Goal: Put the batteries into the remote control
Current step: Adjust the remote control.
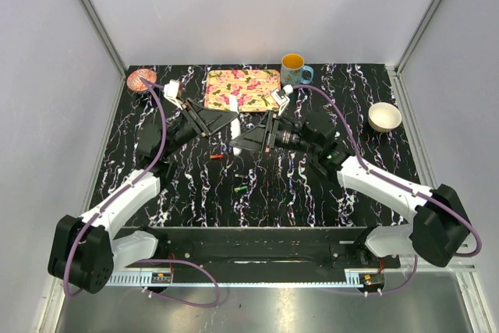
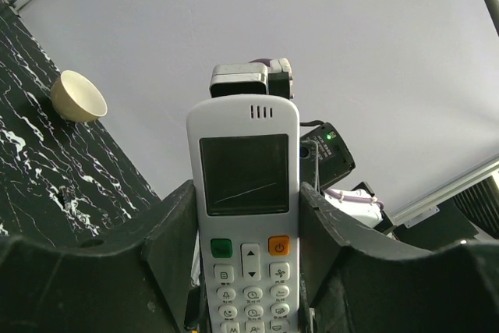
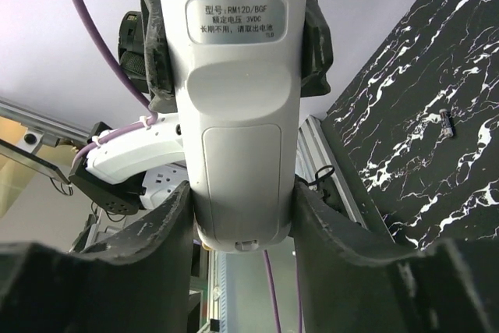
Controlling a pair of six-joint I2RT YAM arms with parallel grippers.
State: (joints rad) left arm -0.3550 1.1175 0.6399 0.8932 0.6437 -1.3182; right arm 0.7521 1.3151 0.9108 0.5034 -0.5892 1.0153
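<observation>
Above the black, white-veined tabletop [image 1: 312,185], between the two arms, the remote control [image 2: 248,163] is held off the surface by both grippers at once. Left gripper [image 2: 248,196]: jaws clenched on the handset's long edges just below the screen, with the green and orange buttons facing its wrist camera. Right gripper [image 3: 242,196]: jaws pressed against both flanks of the handset's back at the battery cover, below the printed label; in that view the left gripper's fingers [image 3: 153,44] clasp the body farther up. Both batteries lie loose on the tabletop nearer the arm bases, apart from each other and from the handset: the reddish battery [image 1: 216,157] below the left gripper, the greenish battery [image 1: 240,189] closer to the bases. Along the far edge stand a floral tray [image 1: 261,77], a blue mug [image 1: 295,69] with an orange interior at the tray's right corner, and a pink round object [image 1: 141,79] at the far left. A cream bowl [image 1: 384,117] sits towards the right edge.
</observation>
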